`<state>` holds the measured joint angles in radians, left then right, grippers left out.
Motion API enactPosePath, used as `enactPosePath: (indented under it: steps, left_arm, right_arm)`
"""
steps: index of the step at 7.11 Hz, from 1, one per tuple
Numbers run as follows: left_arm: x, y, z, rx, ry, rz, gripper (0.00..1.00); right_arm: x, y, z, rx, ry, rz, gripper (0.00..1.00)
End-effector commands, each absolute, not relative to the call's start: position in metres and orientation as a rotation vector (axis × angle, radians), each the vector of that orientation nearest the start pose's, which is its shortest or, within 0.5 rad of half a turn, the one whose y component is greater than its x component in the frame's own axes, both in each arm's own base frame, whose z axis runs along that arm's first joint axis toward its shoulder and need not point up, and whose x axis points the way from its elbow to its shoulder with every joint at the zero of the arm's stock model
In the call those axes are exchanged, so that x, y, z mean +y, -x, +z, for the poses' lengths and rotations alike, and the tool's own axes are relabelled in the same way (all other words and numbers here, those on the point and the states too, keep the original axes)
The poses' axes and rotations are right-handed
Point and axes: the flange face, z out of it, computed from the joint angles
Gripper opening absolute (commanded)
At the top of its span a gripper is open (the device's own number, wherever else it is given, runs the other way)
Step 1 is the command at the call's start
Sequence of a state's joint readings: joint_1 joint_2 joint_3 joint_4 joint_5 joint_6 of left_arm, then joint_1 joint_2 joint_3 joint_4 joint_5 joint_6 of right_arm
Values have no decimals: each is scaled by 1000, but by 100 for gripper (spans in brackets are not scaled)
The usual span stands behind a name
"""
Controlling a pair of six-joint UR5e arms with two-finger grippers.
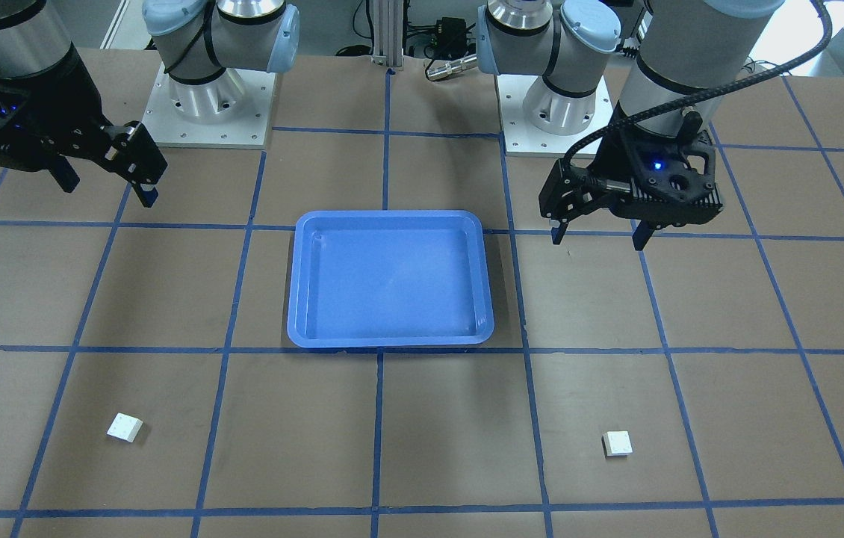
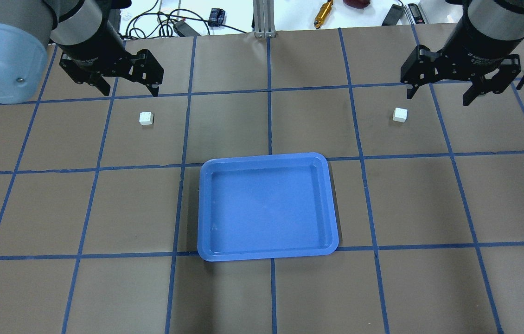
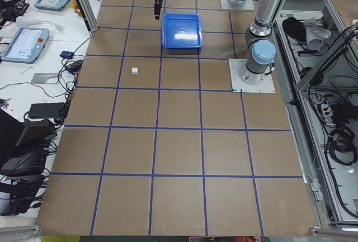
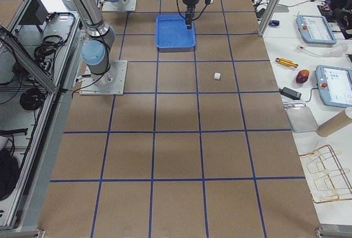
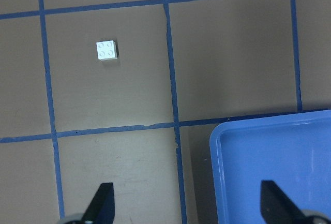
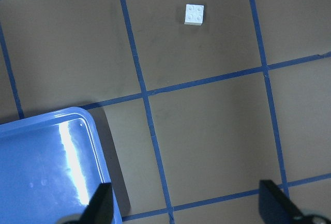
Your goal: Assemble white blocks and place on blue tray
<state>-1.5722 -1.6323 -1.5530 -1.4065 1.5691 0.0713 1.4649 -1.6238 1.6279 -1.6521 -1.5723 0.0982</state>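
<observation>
Two white blocks lie apart on the table, beyond the blue tray [image 2: 266,206] as seen from the robot. One block [image 2: 146,118] is on my left side and also shows in the left wrist view [image 5: 106,50]. The other block [image 2: 399,114] is on my right side and also shows in the right wrist view [image 6: 194,14]. The tray [image 1: 391,217] is empty, in the middle. My left gripper [image 2: 128,89] hangs open and empty, high above the table near the tray's corner [image 5: 222,136]. My right gripper [image 2: 438,97] is open and empty, equally high on the other side.
The brown table carries a grid of blue tape lines [image 2: 269,120]. Both arm bases [image 1: 207,104] stand on the robot's side of the tray. Cables and tools [image 2: 322,11] lie past the far edge. Tablets [image 4: 330,81] lie on a side bench.
</observation>
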Motion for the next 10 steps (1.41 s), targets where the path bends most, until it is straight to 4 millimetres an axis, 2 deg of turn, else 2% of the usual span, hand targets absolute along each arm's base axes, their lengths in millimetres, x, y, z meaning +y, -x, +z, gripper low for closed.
enactPosePath:
  steps: [1, 5, 6, 7, 10]
  left_arm:
    - [-528, 134, 483, 3132, -116, -190, 100]
    - [-524, 136, 489, 3129, -120, -209, 100]
    - [-524, 136, 489, 3128, -120, -207, 100]
    - [-524, 136, 489, 3130, -120, -207, 100]
    - [-524, 136, 489, 3130, -120, -207, 100]
  right_arm:
    - [-488, -82, 493, 3125, -320, -121, 100]
    - [-484, -82, 498, 3129, -296, -123, 100]
    - [-478, -88, 502, 3128, -282, -99, 100]
    - [-464, -98, 504, 3135, -246, 23, 100]
    - [-466, -116, 501, 3139, -174, 34, 100]
